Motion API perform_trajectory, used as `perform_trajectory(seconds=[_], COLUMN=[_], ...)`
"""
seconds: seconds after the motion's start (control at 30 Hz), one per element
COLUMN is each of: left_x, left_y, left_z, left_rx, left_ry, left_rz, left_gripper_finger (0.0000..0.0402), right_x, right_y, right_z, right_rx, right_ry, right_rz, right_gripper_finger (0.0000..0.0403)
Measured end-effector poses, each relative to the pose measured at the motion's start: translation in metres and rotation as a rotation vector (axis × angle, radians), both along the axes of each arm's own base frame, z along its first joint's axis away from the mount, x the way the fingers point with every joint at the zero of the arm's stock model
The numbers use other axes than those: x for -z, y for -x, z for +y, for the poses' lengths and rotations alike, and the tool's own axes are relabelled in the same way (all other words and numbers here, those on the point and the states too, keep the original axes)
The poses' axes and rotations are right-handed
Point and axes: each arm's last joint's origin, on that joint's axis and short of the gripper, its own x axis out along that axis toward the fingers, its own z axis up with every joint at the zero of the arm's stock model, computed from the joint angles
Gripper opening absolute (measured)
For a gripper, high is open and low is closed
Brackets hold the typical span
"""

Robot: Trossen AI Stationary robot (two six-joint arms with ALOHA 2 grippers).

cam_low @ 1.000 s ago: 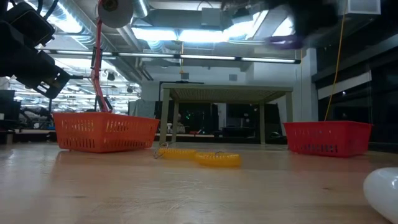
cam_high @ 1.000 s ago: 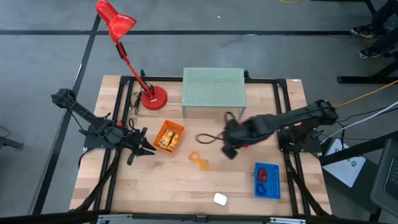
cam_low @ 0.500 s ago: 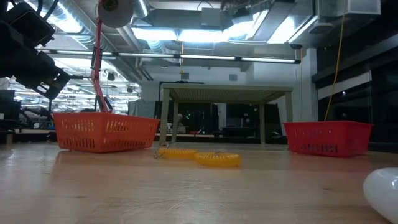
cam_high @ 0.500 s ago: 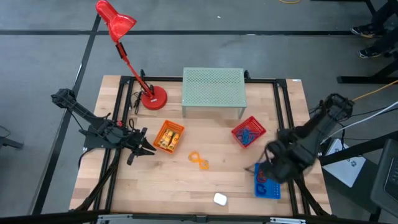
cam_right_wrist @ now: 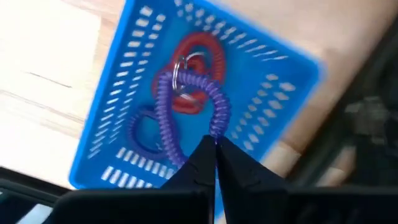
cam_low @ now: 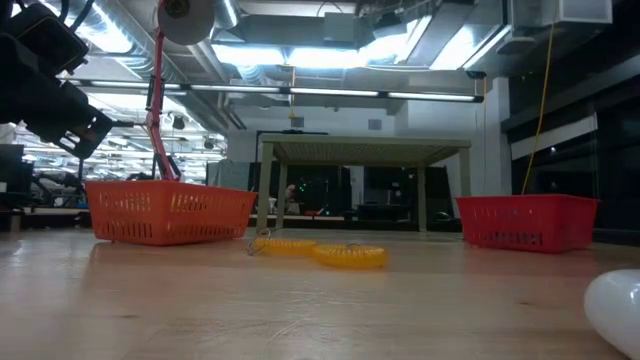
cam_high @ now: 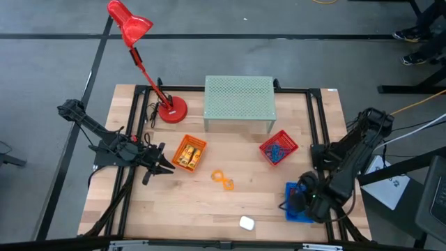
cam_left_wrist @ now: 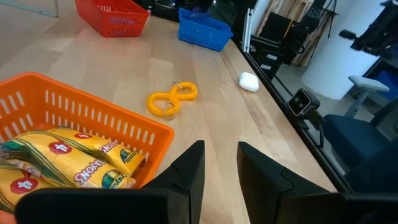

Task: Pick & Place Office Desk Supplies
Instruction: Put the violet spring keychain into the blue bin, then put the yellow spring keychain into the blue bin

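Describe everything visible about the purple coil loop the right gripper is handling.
The purple coil loop is a thin, springy plastic spiral closed into a ring, with a small metal split ring at one end. The right gripper is shut on its near side and holds it over the blue mesh basket. It droops across a red coil loop lying in the basket; whether they touch is unclear.

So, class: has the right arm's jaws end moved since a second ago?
Yes. The right gripper went from beside the pale green riser to over the blue basket, shut on a purple loop.
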Motion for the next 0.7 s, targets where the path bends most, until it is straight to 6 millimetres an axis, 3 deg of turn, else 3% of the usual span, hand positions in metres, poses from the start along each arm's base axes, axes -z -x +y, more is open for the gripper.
perform_trajectory(seconds=[0.23,0.47,0.7], left_x=[0.000,0.000,0.000], left_y=[0.000,0.000,0.000], left_z=[0.000,0.000,0.000], left_rx=[0.000,0.000,0.000], left_ry=[-0.001,0.000,-0.001], left_rz=[0.000,0.000,0.000], left_gripper_finger=[0.0090,0.0090,0.0090], right_x=[0.030,0.030,0.027], right_y=[-0.001,-0.001,0.000], right_z=[0.010,0.009,0.009], right_rx=[-0.015,-0.035,-0.035], right_ry=[-0.071,-0.065,-0.084], right_rz=[-0.012,-0.002,-0.010], right_gripper_finger=[0.0021,0.0056,0.0135])
